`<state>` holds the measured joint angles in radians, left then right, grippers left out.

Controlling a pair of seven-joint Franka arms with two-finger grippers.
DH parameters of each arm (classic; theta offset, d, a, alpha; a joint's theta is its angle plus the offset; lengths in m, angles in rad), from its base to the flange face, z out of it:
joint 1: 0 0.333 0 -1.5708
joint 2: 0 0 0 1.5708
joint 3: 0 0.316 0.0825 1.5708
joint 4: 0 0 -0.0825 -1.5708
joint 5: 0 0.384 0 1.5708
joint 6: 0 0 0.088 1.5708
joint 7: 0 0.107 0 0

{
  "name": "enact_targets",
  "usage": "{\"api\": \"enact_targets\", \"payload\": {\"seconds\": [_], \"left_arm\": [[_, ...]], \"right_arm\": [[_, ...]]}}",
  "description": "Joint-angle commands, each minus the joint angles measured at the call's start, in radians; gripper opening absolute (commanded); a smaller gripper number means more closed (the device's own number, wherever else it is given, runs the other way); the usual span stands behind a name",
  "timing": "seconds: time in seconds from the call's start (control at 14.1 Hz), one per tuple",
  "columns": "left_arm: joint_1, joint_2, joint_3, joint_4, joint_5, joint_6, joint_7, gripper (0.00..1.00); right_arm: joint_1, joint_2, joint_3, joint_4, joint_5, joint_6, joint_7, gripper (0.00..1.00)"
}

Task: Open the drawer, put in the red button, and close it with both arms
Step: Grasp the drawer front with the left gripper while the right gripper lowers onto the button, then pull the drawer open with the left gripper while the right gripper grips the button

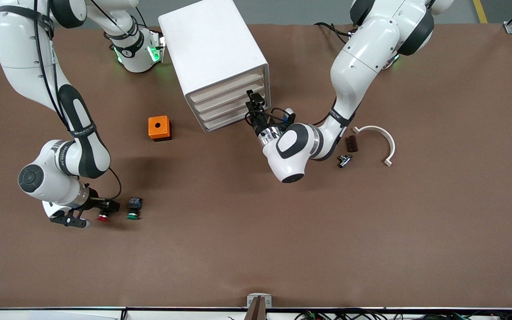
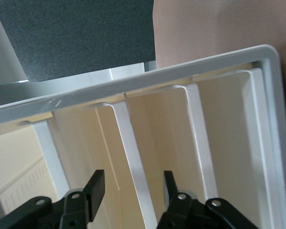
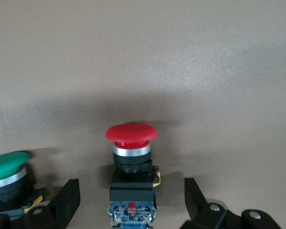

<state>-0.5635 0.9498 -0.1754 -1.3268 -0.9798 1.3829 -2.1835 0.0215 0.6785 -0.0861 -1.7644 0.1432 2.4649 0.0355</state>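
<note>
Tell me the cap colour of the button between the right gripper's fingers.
Red button; right wrist view shows it best.

We list by colour: table (image 1: 256,249), plain brown. Cabinet (image 1: 211,49), white shell, cream drawer fronts. Red button (image 3: 131,164): red cap, silver collar, black body, blue base with a yellow tab. Green button (image 1: 133,209): green cap, black-and-blue body. Box (image 1: 159,128), orange, dark hole on top. Arms (image 1: 358,66), white with black bands; green lights at their bases. Curved bracket (image 1: 382,140), white.
</note>
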Motion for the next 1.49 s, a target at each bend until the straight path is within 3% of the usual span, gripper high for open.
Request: {"api": "enact_targets", "payload": {"seconds": [0.0,0.14,0.21,0.35,0.57,0.71,0.99,1.42], "left_arm": [[-0.039,0.006,-0.006,-0.005,-0.023,-0.008,-0.015,0.55],[-0.062,0.006,-0.006,-0.015,-0.011,-0.016,-0.012,0.54],[-0.075,0.007,-0.006,-0.020,-0.002,-0.018,-0.002,0.51],[-0.078,0.007,-0.004,-0.032,0.000,-0.016,0.017,0.38],[-0.075,0.007,-0.004,-0.031,0.000,-0.016,0.027,0.23],[-0.069,0.009,0.001,-0.029,0.000,-0.016,0.027,0.17],[-0.033,0.007,0.007,-0.028,-0.002,-0.016,0.028,0.08],[0.040,0.009,0.007,-0.026,-0.017,-0.016,0.030,0.07]], "right_arm": [[-0.006,0.004,0.000,0.008,0.001,-0.007,-0.005,0.88],[-0.006,0.004,0.000,0.006,-0.001,-0.012,-0.008,0.74],[-0.006,0.004,0.000,0.006,-0.007,-0.012,-0.012,0.62],[-0.006,0.004,0.002,0.006,-0.016,-0.015,-0.014,0.28],[-0.006,0.004,0.002,0.006,-0.016,-0.023,-0.012,0.05],[-0.003,0.003,0.002,0.008,-0.016,-0.029,-0.011,0.00],[-0.008,0.004,0.002,0.008,-0.017,-0.029,-0.012,0.00],[0.000,0.012,0.002,0.008,-0.017,-0.023,-0.011,0.00]]}}
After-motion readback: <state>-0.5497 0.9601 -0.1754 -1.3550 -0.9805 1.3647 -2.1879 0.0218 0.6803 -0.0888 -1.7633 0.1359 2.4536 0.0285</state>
